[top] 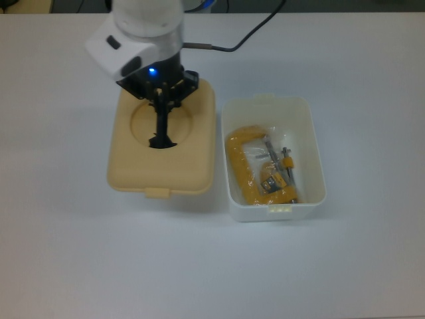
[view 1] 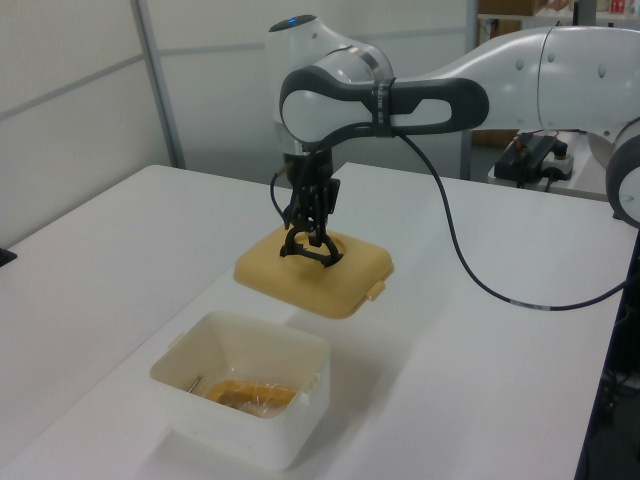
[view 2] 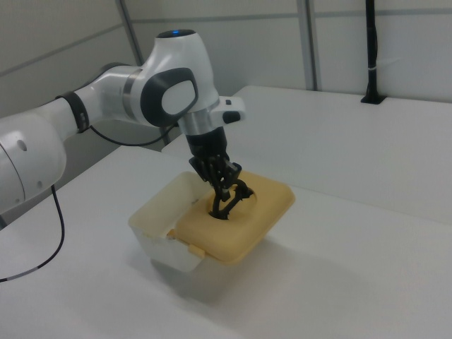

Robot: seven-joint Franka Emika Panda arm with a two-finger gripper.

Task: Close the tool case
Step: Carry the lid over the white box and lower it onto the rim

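Beige plastic, the lid (top: 163, 147) of the tool case hangs level in the air, carried by the gripper (top: 162, 106), whose fingers are clamped on the black handle (top: 161, 129) standing in the lid's round recess. The gripper comes down from straight above, so the lid sits directly under it, and in the left view a shadow on the white table (view 1: 120, 230) lies below the lid, showing clear air between the two.

The white box (top: 273, 158) is the landmark here. It rests on the table with its mouth open upward. In the top view the lid is just beside the box on the top view's left, their near edges almost meeting. In the left view the lid (view 1: 313, 273) floats beyond the box (view 1: 243, 400) and higher than its rim. In the right view the lid (view 2: 236, 217) stands in front of the box (view 2: 159, 227) and hides much of it.

Inside the box lies a yellow-orange tool (top: 257, 169) in a clear bag, with a small metal part beside it. A black cable (top: 244, 38) runs from the arm (view 1: 470, 90) above the gripper.
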